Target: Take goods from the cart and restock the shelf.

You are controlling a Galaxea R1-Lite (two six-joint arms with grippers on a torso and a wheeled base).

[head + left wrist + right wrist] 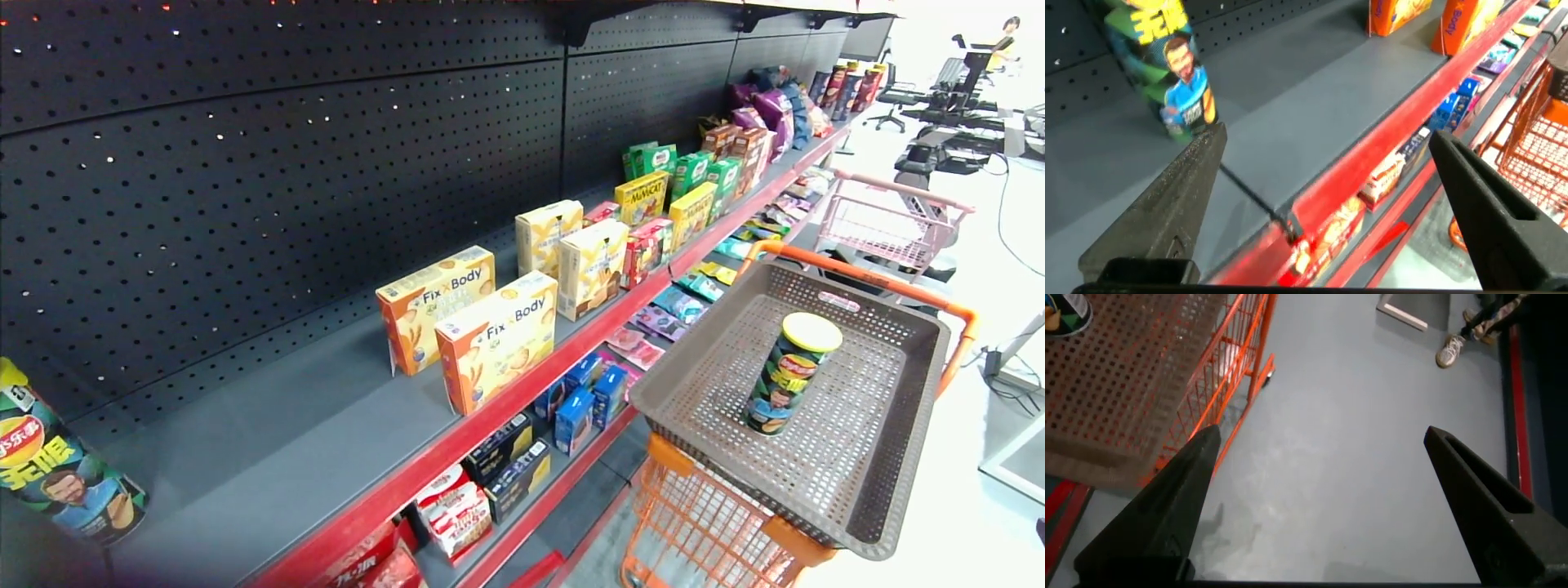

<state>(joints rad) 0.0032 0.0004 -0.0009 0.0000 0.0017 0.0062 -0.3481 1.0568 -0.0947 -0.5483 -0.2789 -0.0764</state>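
A green chip can (790, 371) with a yellow lid stands upright in the brown mesh basket (898, 327) on top of the orange cart (710, 523). A second chip can (57, 469) stands at the left end of the grey shelf (269, 425). In the left wrist view my left gripper (1327, 139) hangs open and empty over the shelf's front edge, with that shelf can (1167, 69) just beyond one finger. My right gripper (1323, 434) is open and empty above the bare floor, beside the basket (1118, 376); the can's end (1065, 314) shows at the corner.
Two orange-and-white biscuit boxes (490, 339) stand mid-shelf, with more boxes and bags further right. Lower shelves (506, 465) hold packets behind red rails. A pink cart (886, 220) stands behind the orange one. Open floor lies to the right.
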